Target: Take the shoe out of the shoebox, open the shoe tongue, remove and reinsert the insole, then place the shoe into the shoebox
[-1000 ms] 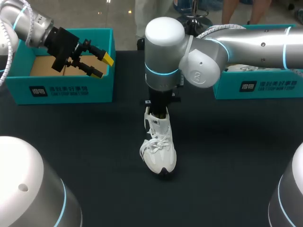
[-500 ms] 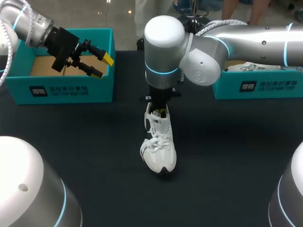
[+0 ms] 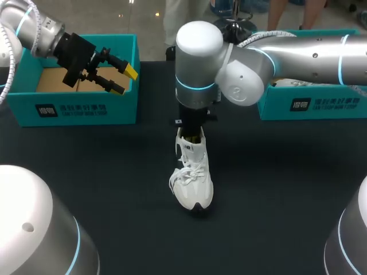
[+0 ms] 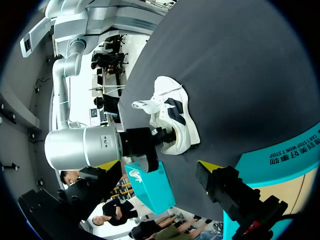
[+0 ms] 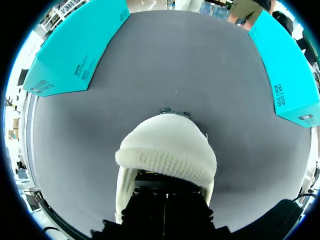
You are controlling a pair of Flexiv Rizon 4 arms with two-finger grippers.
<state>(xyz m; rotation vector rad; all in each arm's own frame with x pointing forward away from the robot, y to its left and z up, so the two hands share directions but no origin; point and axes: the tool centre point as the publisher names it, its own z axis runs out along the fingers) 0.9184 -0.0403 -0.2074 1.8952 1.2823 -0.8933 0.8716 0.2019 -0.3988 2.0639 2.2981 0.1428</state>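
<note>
Saw left gripper spread wide, empty, above the shoebox; found right gripper sunk into the shoe opening, its grip impossible to tell.

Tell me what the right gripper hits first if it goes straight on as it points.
The white shoe: the right gripper points down into its opening, so probably the shoe's inside, hidden from view.
</note>
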